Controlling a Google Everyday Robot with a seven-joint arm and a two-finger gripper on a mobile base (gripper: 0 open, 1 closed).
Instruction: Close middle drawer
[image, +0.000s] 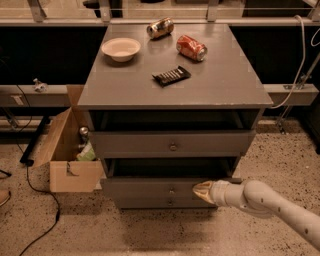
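Low, jaws on the outstretched arm (272, 202) touch the middle drawer (145, 188).

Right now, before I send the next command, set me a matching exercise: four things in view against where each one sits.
Things:
1. white bowl
2. red can
3. tool
4. cardboard box

Places:
A. on the floor, left of the cabinet in the view
B. at the front of the middle drawer, right of its knob
C. cabinet top, back left
D. cabinet top, back right, lying on its side

Pairs: 1-C, 2-D, 3-B, 4-A
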